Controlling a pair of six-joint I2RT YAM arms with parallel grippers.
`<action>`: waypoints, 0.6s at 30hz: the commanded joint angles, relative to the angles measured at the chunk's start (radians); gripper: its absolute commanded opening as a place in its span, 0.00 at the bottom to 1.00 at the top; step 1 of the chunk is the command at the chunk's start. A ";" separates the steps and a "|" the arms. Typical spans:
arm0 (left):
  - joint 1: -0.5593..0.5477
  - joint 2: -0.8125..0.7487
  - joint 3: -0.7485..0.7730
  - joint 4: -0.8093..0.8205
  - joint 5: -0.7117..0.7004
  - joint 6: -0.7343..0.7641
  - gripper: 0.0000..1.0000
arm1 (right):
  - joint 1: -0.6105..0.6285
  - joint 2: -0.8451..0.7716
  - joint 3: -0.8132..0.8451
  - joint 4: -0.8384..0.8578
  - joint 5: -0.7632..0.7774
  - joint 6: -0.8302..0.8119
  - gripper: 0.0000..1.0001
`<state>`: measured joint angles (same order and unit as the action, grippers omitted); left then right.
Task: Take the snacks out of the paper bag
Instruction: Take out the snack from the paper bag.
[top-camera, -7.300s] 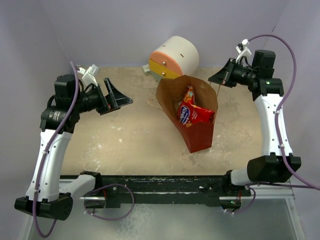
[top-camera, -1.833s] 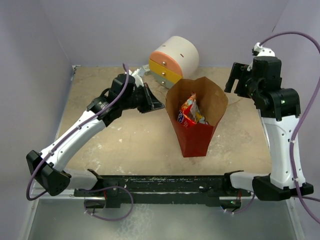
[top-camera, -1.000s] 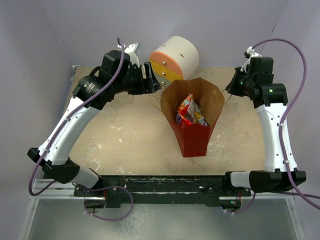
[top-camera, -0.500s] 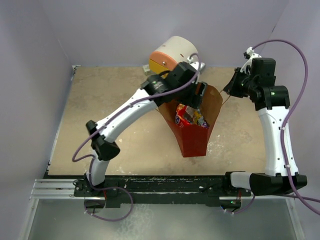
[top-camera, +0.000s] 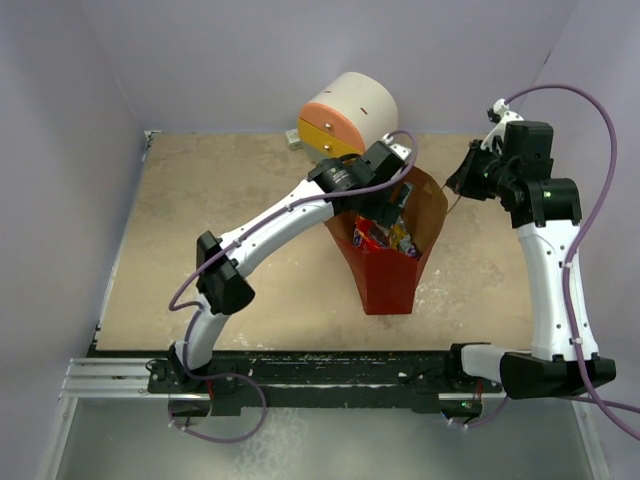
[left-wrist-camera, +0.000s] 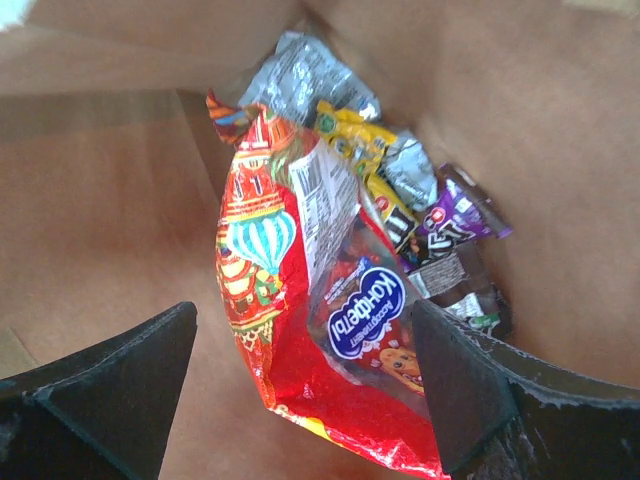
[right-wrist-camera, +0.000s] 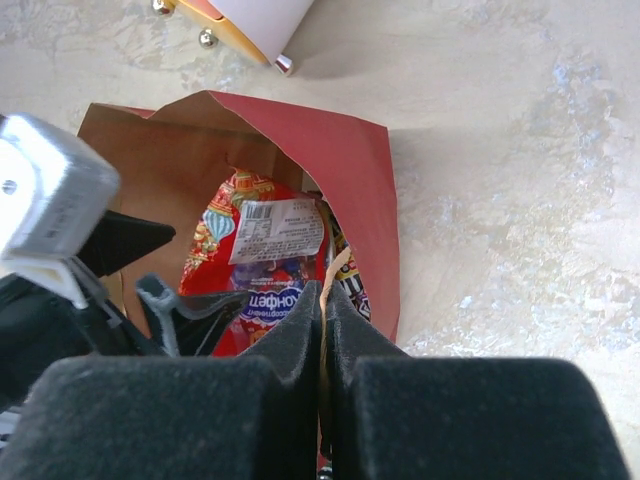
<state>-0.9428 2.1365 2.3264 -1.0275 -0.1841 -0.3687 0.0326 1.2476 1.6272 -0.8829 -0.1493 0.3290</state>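
The paper bag stands upright on the table, right of centre and just in front of a round white cabinet with orange and yellow drawer fronts. The bag's mouth is open; its outside is red and its inside is brown.

The snacks are all located inside the bag. A large red crisp packet with a blue-and-white logo lies uppermost, against the inner wall. To its right in the left wrist view, a yellow candy packet, a purple candy packet and a brown candy packet are bunched against one another. One silver foil packet is lodged beyond the top edge of the crisp packet. A second foil packet is wedged between the yellow and purple ones.

The left gripper is positioned in the mouth of the bag, above the snacks. Its fingers are spread wide, one on either side of the crisp packet, and nothing is gripped. Contact with the packet cannot be confirmed.

The right gripper is positioned outside the bag, at its right-hand rim. Its fingers are clenched together on a thin tan string handle, which runs from between the fingertips to the bag's edge.
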 joint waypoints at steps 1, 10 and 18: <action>0.013 -0.008 -0.031 0.022 -0.025 0.018 0.91 | 0.000 -0.035 0.002 0.055 -0.018 -0.012 0.00; 0.062 0.069 0.021 0.117 0.025 0.026 0.88 | 0.005 -0.028 0.000 0.053 -0.033 -0.014 0.00; 0.102 0.151 0.120 0.188 0.049 0.039 0.64 | 0.018 -0.028 0.003 0.050 -0.031 -0.019 0.00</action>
<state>-0.8558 2.2745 2.3596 -0.9207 -0.1520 -0.3557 0.0422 1.2476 1.6211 -0.8768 -0.1539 0.3275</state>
